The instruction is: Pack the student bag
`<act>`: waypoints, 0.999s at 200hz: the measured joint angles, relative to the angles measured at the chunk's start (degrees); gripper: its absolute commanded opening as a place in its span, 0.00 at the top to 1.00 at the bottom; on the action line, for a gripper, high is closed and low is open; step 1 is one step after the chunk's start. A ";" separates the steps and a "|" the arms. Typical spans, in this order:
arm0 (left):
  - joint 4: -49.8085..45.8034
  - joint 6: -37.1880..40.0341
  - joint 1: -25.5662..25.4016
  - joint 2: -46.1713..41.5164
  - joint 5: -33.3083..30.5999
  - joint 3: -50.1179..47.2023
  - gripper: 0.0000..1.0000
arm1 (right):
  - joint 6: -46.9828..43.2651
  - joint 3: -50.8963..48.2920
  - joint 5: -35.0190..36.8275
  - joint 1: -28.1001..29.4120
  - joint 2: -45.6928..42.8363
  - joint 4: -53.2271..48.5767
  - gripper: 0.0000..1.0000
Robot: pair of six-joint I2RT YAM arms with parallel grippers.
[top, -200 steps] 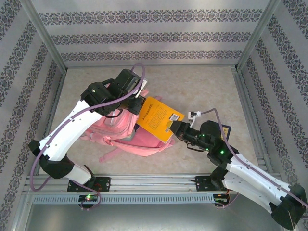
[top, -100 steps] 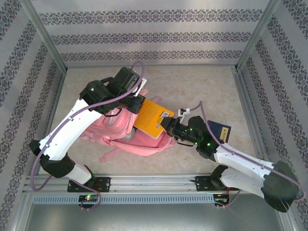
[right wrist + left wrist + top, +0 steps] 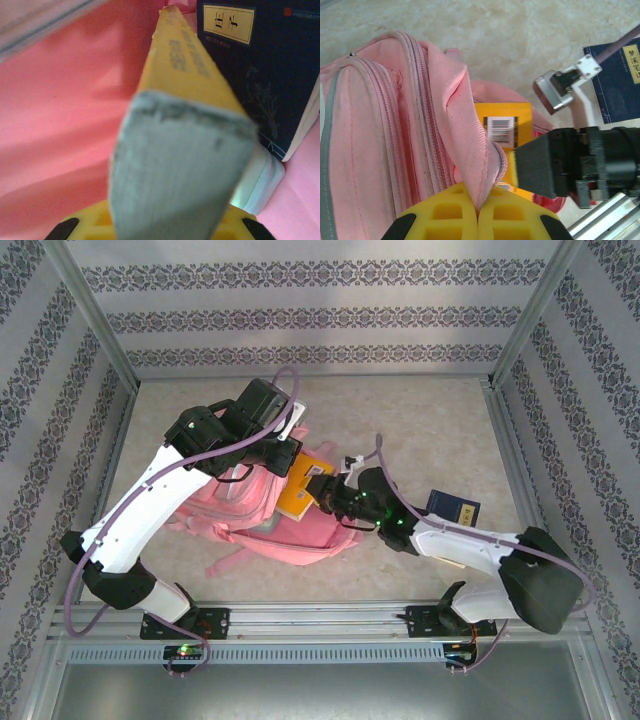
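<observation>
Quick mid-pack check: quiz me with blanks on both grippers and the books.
The left gripper is ___ on the bag flap.
The right gripper holds the yellow book, its far end inside the ___.
The blue book on the table lies to the bag's ___.
Missing: shut; bag; right.

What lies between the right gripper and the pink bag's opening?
The yellow book, gripped in the right gripper and partly inside the bag; the left wrist view shows it.
</observation>
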 measured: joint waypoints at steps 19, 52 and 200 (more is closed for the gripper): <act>-0.02 0.02 0.00 0.00 0.52 0.02 1.00 | -1.18 2.82 0.48 0.07 4.94 0.09 1.00; -0.02 0.00 0.00 0.02 1.95 0.02 1.00 | -2.03 10.14 0.92 0.33 15.78 0.59 0.99; 4.76 -0.02 3.08 1.51 6.88 -3.26 1.00 | -18.67 19.12 4.22 -1.29 24.00 -10.54 0.23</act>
